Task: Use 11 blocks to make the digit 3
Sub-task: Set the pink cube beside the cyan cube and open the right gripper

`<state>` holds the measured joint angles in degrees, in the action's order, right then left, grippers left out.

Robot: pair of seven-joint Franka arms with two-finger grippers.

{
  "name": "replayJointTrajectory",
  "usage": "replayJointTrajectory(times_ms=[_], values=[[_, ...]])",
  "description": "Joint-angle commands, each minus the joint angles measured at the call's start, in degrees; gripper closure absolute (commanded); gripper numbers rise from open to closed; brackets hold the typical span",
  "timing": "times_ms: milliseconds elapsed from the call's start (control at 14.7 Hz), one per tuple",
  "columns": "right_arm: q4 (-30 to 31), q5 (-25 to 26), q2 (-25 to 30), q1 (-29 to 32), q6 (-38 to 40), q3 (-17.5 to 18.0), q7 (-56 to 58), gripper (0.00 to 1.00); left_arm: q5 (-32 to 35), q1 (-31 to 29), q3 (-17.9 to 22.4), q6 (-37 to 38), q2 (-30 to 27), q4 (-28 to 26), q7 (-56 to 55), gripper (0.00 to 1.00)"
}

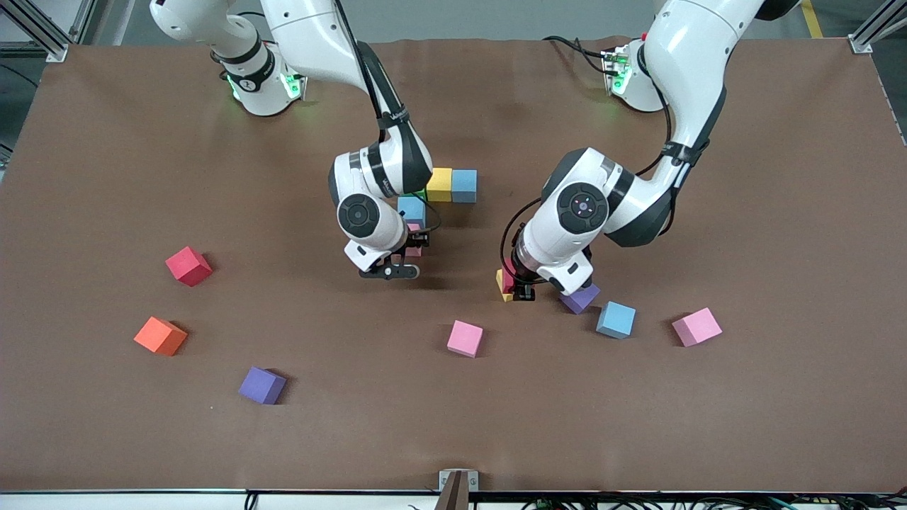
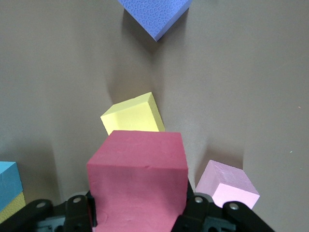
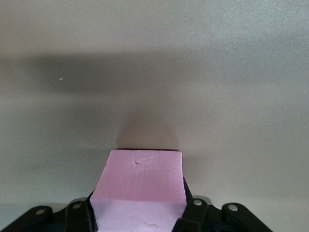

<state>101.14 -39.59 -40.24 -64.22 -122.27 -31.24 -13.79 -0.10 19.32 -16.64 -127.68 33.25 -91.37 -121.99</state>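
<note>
Mid-build: right tool (image 1: 413, 249) clamps a pink block (image 3: 137, 193) just beside the blue block (image 1: 412, 210) of the started figure, left tool (image 1: 511, 283) grips a red block (image 2: 137, 181) directly above the yellow block (image 2: 134, 115); next, I'd judge, seat pink flush w/ blue.

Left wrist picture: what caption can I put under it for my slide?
Left end effector grips a red foam cube above a yellow foam cube on the brown table.
</note>
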Motion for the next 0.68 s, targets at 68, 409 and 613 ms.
replayJointTrajectory(times_ms=[68, 409, 613], values=[[-0.51, -1.89, -0.45, 0.68, 0.45, 1.17, -0.36, 0.85, -0.34, 0.2, 0.12, -0.55, -0.2, -0.3, -0.71, 1.0], [-0.6, -1.81, -0.54, 1.03, 0.36, 1.35, -1.15, 0.66, -0.34, 0.28, 0.12, -0.55, -0.2, -0.3, -0.53, 1.0], [-0.95, -1.81, -0.54, 1.03, 0.45, 1.35, -1.15, 0.67, -0.34, 0.28, 0.12, -0.55, -0.2, -0.3, -0.53, 1.0]])
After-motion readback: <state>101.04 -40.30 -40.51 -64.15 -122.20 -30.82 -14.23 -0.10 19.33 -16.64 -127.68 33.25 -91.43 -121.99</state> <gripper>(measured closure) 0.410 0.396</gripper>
